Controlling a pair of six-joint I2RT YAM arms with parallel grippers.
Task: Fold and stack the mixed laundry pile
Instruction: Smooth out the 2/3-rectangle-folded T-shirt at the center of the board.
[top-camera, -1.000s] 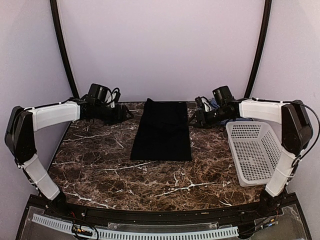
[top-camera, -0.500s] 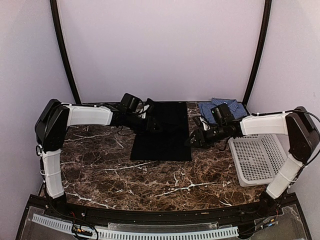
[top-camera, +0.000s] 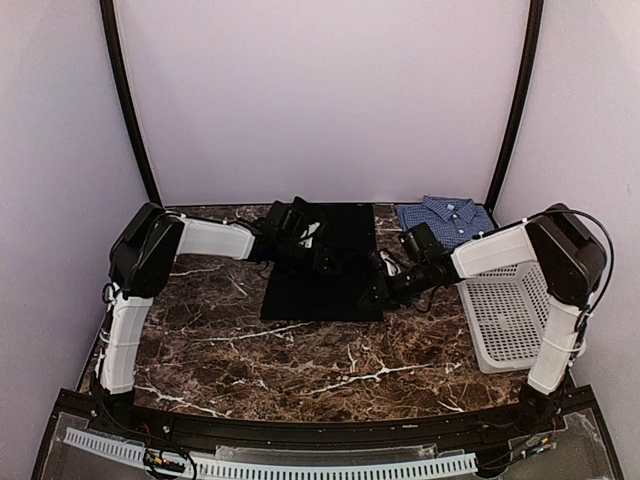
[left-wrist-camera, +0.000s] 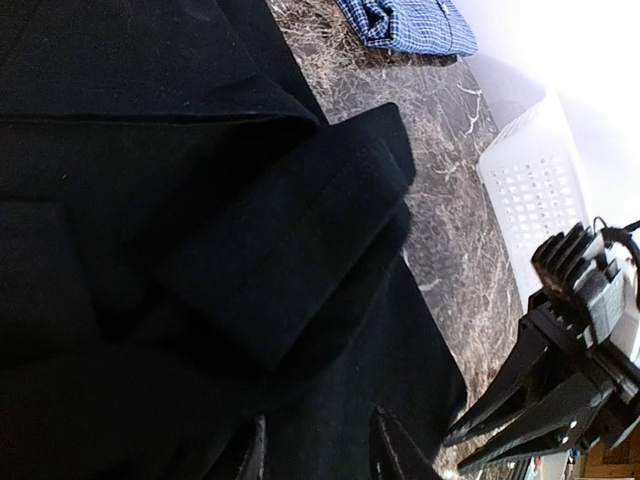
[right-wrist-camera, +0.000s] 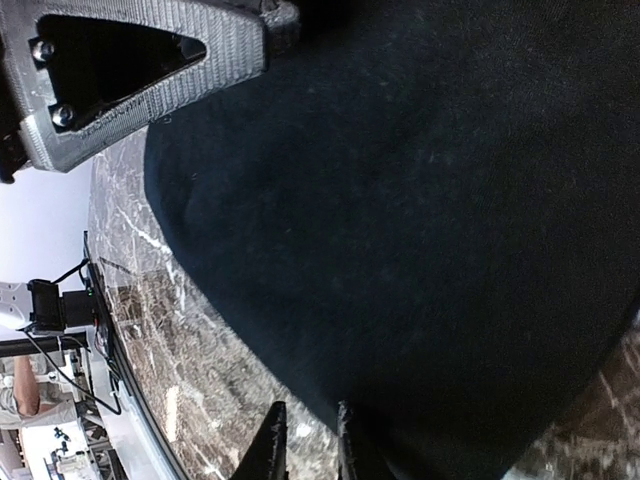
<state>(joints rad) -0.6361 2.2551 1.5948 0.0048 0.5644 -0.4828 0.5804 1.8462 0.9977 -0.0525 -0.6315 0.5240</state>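
Left of the basket (top-camera: 512, 322), on the black garment (top-camera: 300, 295): left gripper (left-wrist-camera: 320, 455) half-open over a fold, right gripper (right-wrist-camera: 310, 440) narrow at its hem, grip unclear. Soft, limp, light; best pinched at corners. Shirt (top-camera: 445, 215) behind the basket.

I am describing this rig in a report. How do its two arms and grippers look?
The left arm and right arm have white textured link covers and black joint housings. The left gripper and right gripper are black, with slim tapered fingers. A thin black cable loops beside the right arm's elbow.
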